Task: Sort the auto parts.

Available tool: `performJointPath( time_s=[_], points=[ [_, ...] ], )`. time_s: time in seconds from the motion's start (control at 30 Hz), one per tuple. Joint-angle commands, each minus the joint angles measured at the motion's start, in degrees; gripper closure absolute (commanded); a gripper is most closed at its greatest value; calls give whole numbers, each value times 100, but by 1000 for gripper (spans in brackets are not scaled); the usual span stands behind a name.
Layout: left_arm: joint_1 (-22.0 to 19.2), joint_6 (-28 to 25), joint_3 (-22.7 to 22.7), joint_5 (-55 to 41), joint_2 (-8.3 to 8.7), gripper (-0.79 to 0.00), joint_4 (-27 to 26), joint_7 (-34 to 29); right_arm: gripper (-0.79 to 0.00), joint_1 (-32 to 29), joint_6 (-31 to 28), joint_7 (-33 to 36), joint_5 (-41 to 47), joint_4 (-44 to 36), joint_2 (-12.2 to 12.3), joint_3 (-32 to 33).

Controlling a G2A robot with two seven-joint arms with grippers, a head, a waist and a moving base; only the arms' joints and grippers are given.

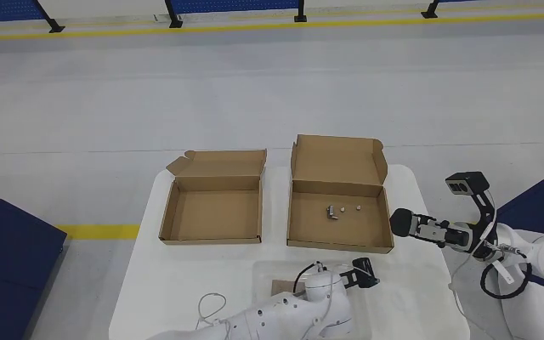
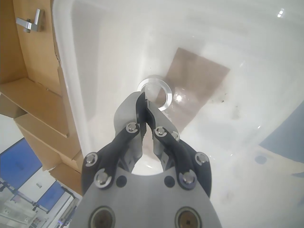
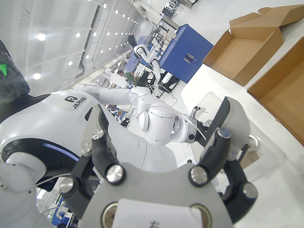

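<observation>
White counter on a pale grey floor, with a yellow line across the top of the top view and a dark blue cabinet at the lower left edge. On the counter, two open cardboard boxes side by side: left box at centre left, right box at centre, lids folded back toward the top of the frame. In the right box, an L-shaped bracket with two small pieces just beside it. Clear bin at the lower centre, near the right box's front wall, over a brown card patch.

Left arm in from the bottom edge, bent over the bin. Left tool pointing down into it — fingers narrow, shut just above the rim of a metal ring. Ring inside the bin, beside the brown patch, opening turned toward the wrist camera; cannot tell whether flat on the bin's floor or lifted.

Right arm at the right edge, stretched level toward the right box. Right tool just outside that box's side wall — jaws spread wide.
</observation>
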Motion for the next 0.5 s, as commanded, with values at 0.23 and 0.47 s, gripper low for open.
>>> performJointPath(
  time_s=[0.23, 0.47],
  points=[
    [98, -25, -95, 179, -127, -18, 239, 31, -785, 0, 0, 0, 0, 0, 0, 0],
    [180, -85, -167, 326, -198, -123, 320, -22, -785, 0, 0, 0, 0, 0, 0, 0]
  ],
)
